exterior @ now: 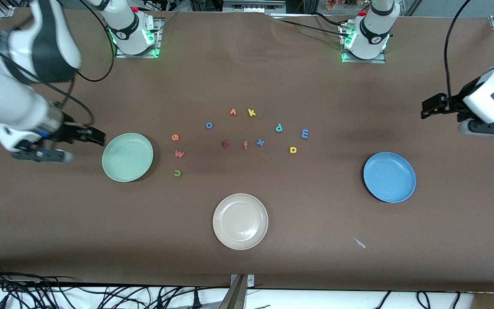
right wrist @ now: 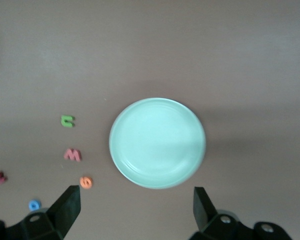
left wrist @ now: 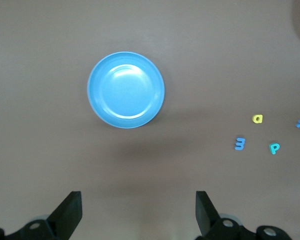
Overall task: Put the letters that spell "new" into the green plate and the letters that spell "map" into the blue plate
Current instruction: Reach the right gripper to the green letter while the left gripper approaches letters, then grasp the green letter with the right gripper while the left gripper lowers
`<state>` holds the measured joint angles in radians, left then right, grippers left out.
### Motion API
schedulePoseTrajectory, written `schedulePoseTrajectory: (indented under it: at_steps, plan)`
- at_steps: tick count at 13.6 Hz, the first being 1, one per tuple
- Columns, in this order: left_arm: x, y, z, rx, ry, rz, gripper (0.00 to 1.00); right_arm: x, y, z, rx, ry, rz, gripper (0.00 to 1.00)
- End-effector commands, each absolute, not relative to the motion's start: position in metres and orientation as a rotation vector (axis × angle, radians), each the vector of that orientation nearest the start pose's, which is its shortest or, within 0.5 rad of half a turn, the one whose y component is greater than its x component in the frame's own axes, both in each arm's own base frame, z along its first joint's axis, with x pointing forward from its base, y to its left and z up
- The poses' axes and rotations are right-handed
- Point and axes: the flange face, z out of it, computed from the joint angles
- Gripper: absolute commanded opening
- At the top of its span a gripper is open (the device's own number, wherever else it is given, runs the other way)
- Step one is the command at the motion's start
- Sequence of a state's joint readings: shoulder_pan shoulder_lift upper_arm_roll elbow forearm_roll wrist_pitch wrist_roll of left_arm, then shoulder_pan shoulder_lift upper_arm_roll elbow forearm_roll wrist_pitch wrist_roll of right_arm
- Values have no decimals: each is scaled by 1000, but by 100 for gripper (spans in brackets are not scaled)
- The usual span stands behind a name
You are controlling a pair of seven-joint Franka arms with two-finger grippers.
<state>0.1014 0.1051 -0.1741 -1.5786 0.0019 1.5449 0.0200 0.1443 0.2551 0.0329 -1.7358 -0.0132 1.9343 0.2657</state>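
Both grippers up in the air, jaws spread wide, nothing held. Right gripper hangs over bare table at about 9 o'clock of the green plate; its wrist view shows that plate empty. Left gripper hangs over bare table at about 1 o'clock of the blue plate, also empty.

All letters lie loose on the table between the two plates. Orange e, pinkish w and olive n run in a column at 3 o'clock of the green plate, n nearest the front camera. Teal p, light blue m and yellow a cluster at 10 o'clock of the blue plate, well apart from it. Beige plate sits nearest the front camera, at 6 o'clock of the letter group.
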Motion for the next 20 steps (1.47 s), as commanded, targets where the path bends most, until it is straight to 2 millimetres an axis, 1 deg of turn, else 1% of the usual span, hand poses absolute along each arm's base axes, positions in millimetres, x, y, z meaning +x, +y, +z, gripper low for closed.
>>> schedulePoseTrajectory:
  at_steps: [1,2,3,4,5,6,8,9,10,11,12,13,15,16,19,20]
  plan:
    - [590,-66,531,-3160,236,284,100,612,168,368,-3170,271,61,100]
    - [593,-87,512,-3142,291,329,100,601,200,353,-3180,285,40,100]
    - [597,-101,500,-3133,322,356,100,599,217,341,-3207,294,-2,100]
    - [596,-115,497,-3128,352,361,100,599,223,328,-3205,343,-8,100]
    - [597,-131,487,-3120,395,376,100,597,233,313,-3203,379,-17,100]
    - [599,-142,477,-3124,420,354,100,595,236,301,-3191,428,-32,100]
    - [591,-170,460,-3116,492,346,100,591,237,290,-3162,532,-53,100]
    - [587,-178,454,-3113,513,339,100,587,237,281,-3141,640,-51,99]
    - [581,-189,444,-3109,546,342,100,583,242,276,-3085,791,-84,99]
    - [577,-196,435,-3104,566,336,100,580,244,271,-3038,913,-102,99]
    - [572,-200,428,-3099,581,323,100,579,245,260,-3039,920,-95,99]
    - [565,-204,419,-3098,596,306,100,579,246,246,-3048,886,-92,99]
    - [552,-213,401,-3095,626,274,100,584,247,228,-3032,822,-135,99]
    - [544,-219,390,-3095,646,250,100,587,246,220,-3029,781,-157,96]
    - [522,-224,358,-3095,671,190,100,591,243,199,-3040,646,-189,86]
    - [515,-231,349,-3097,681,176,100,592,242,195,-3043,584,-209,81]
